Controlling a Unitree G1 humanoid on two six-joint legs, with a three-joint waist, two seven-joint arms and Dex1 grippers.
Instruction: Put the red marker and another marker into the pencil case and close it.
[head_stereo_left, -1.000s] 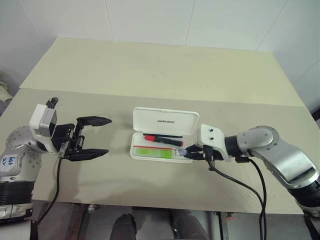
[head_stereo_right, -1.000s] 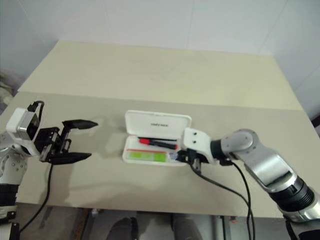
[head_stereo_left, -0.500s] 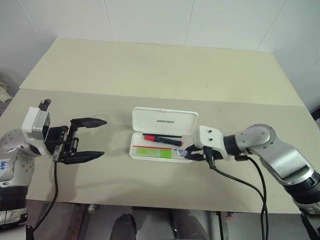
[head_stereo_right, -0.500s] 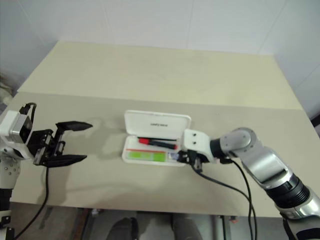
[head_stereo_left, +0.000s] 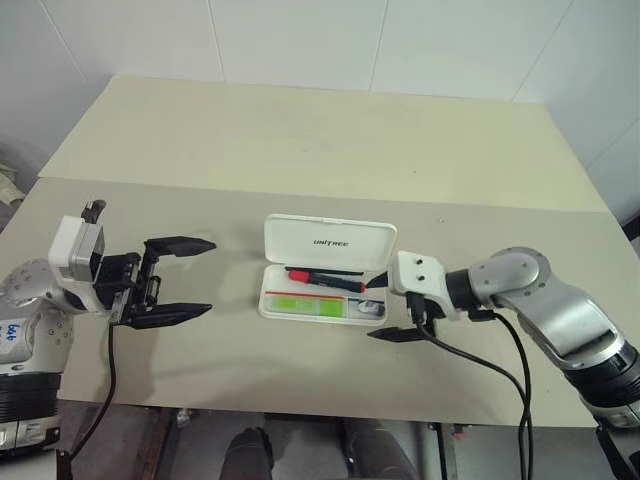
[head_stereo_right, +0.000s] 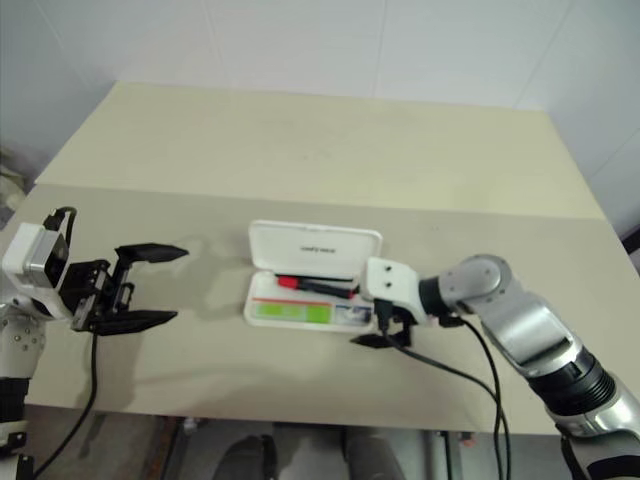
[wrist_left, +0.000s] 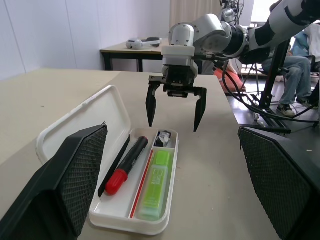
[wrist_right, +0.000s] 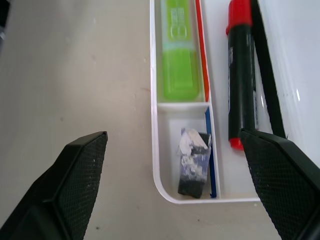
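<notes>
Here, one view after another
Head view: the pencil case (head_stereo_left: 325, 275) is lying open at mid-table, lid tilted back; the right gripper (head_stereo_left: 385, 310) is hanging at the case's right end, fingers spread wide and holding nothing; the left gripper (head_stereo_left: 180, 280) is waiting well apart to the left, fingers wide and empty
Left wrist view: the red marker (wrist_left: 126, 165) is lying in the compartment nearer the lid, the green highlighter (wrist_left: 155, 184) in the front compartment beside it, a red divider running between them
Right wrist view: that arm's own two fingers (wrist_right: 75, 180) are framing the case's corner, where a small dark-and-white object (wrist_right: 192, 160) is sitting in the end pocket
Step in hand: both markers are sitting inside, so the loading is looking done and only the closing remains
Next move: judging by this, a gripper is needing to get behind the raised lid (head_stereo_left: 330, 241) and fold it forward onto the tray, while the case is likely needing steadying, since light plastic may slide
</notes>
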